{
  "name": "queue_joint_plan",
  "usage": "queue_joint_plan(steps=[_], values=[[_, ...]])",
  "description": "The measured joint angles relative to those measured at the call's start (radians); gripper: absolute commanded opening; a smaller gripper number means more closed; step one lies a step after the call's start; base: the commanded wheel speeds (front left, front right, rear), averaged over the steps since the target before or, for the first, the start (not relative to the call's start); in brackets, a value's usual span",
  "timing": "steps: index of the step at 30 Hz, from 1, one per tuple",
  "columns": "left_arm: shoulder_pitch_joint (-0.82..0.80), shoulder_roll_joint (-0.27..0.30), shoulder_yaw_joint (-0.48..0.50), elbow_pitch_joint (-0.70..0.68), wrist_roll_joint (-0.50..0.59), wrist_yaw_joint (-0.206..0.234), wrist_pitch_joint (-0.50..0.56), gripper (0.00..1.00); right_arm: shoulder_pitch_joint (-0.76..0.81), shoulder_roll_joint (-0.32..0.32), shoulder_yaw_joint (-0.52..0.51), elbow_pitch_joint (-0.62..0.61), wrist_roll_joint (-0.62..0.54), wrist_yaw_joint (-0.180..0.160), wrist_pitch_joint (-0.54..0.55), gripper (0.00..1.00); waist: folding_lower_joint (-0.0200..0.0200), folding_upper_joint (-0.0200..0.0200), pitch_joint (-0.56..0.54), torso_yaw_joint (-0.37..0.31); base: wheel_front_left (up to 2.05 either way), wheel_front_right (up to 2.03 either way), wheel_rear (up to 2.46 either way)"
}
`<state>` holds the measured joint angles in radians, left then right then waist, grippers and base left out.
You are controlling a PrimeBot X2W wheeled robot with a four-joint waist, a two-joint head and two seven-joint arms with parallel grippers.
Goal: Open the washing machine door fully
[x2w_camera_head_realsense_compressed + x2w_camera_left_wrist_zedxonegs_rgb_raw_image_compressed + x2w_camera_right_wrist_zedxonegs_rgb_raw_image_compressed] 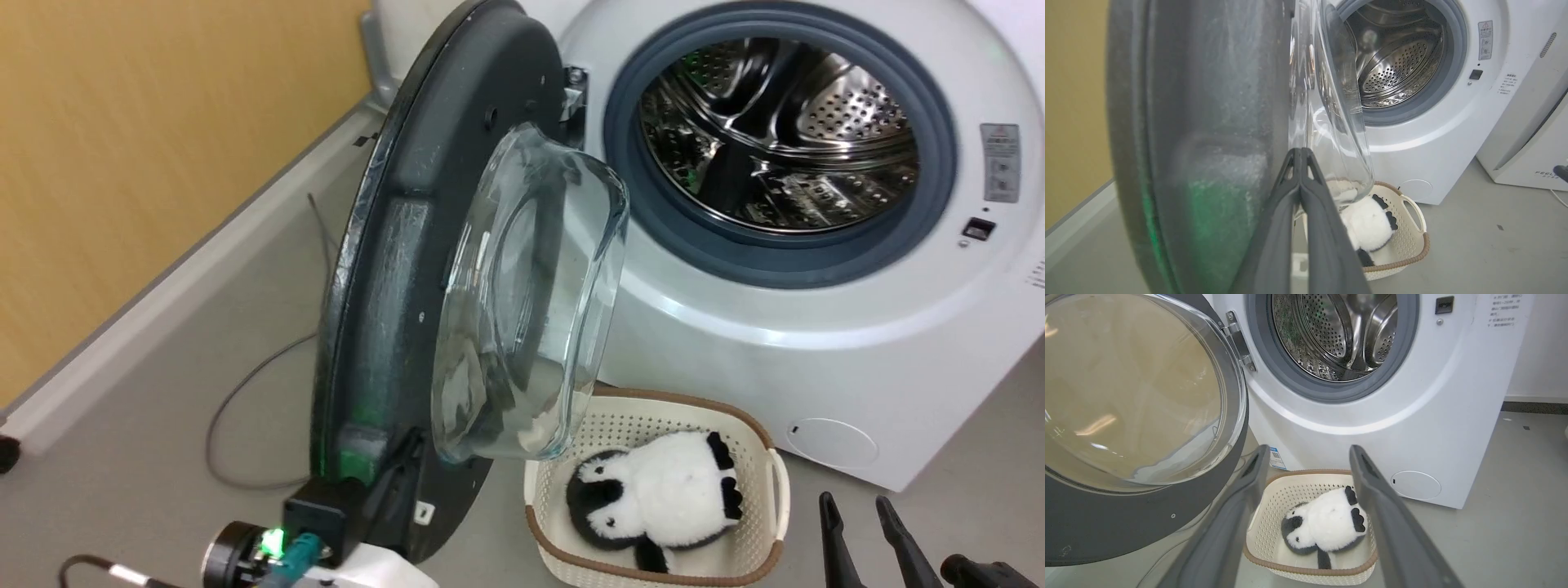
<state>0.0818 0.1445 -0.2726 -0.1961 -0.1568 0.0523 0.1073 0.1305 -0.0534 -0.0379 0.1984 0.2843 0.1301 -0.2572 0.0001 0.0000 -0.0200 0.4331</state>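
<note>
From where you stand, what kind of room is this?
Probably a laundry area: a front-loading washer with its door swung open, a basket holding a plush toy on the grey floor, and another white appliance beside the washer.

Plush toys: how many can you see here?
1: a black-and-white plush toy lies in the cream basket on the floor before the washing machine. The drum's hidden parts could hold more.

clear glass door bowl [531,294], shiny perforated steel drum [775,131], woven plastic basket [759,490]
</note>
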Motion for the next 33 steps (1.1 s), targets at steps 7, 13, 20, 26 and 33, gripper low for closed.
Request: queue_joint_plan(steps=[7,13,20,26,33], values=[[-0.006,0.013,0.087,0.021,-0.044,0.028,-0.034,0.0,0.0,0.0,0.006,-0.01,-0.015,0.0,0.009,1.0,0.0,0.0,0.025,0.015,0.0,0.0,0.0],[-0.034,0.041,0.173,0.048,-0.085,0.051,-0.065,0.0,-0.004,0.0,0.013,-0.041,-0.037,0.0,0.033,1.0,0.0,0.0,0.068,0.008,0.0,0.0,0.0],[-0.1,0.099,0.265,0.099,-0.128,0.05,-0.084,0.0,-0.021,-0.012,0.009,-0.094,-0.058,0.0,0.074,1.0,0.0,0.0,0.141,-0.007,0.0,0.0,0.0],[-0.181,0.15,0.346,0.187,-0.164,0.051,-0.104,0.0,-0.042,-0.026,0.007,-0.135,-0.065,0.0,0.1,1.0,0.0001,0.0,0.213,-0.021,0.0,0.0,0.0],[-0.253,0.214,0.453,0.292,-0.216,0.059,-0.122,0.0,-0.061,-0.035,0.002,-0.154,-0.066,0.0,0.116,1.0,0.0001,0.0,0.276,-0.047,0.0,0.0,0.0]])
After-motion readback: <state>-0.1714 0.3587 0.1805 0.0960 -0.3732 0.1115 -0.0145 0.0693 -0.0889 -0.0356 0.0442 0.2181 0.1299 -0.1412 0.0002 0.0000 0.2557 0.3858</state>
